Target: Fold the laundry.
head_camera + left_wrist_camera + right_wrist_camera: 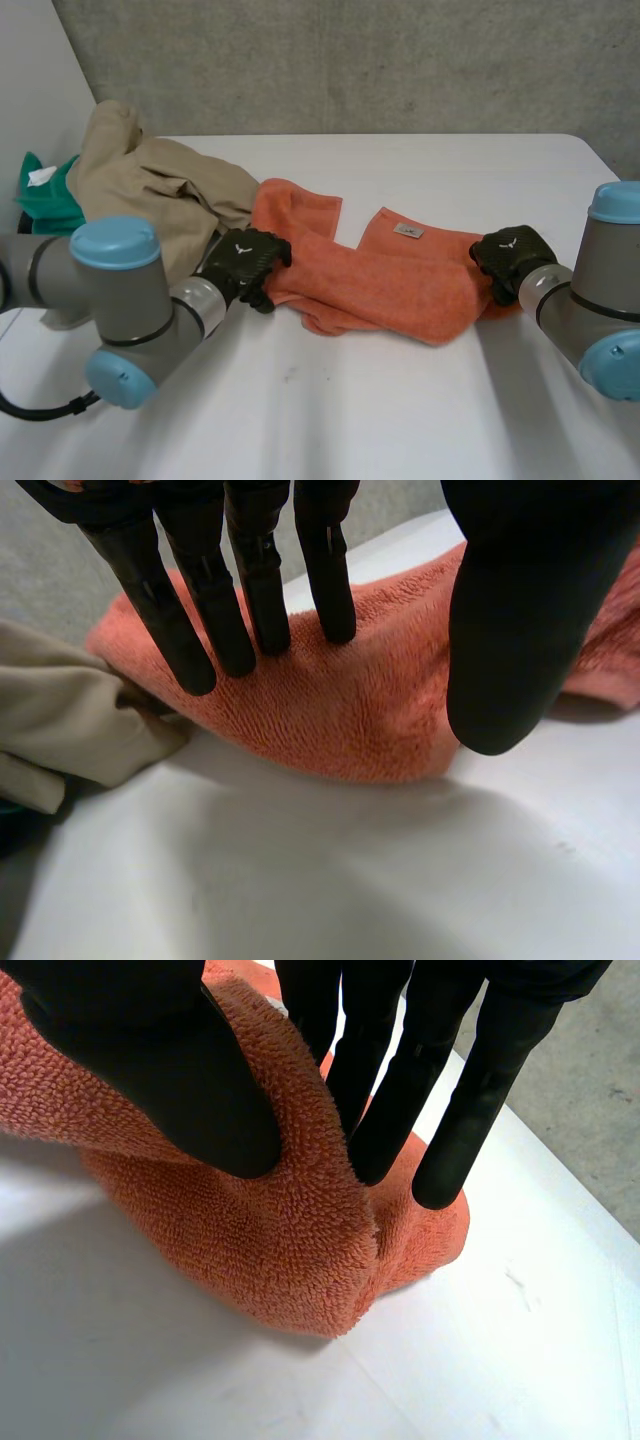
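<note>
Ok, left hand (245, 262) is open over the left end of the orange terry-cloth towel (390, 285). In its wrist view the straight fingers (250, 590) sit on the far side of a raised ridge of pile with the thumb on the near side, but cloth is not yet pinched between them. Right hand (512, 255) is clamped on the right end: a thick fold of towel is squeezed between thumb and fingers and humped up off the white table (400, 400).

Towel lies crumpled across mid-table between the two hands, with a notch in the far edge and a small grey label (408, 231) facing up.

Handling, my read: soft, light and limp, with zero stiffness, so it sags wherever it's unsupported. The pile is grippy and slip is unlikely. Best hold is at corners or along an end edge, not a mid-bunch, otherwise it won't spread flat.

Crumpled beige garment (150, 190) is touching the towel's left end beside the left hand and could snag on a pull. Green cloth (50, 205) sits behind it at the table's far left.
</note>
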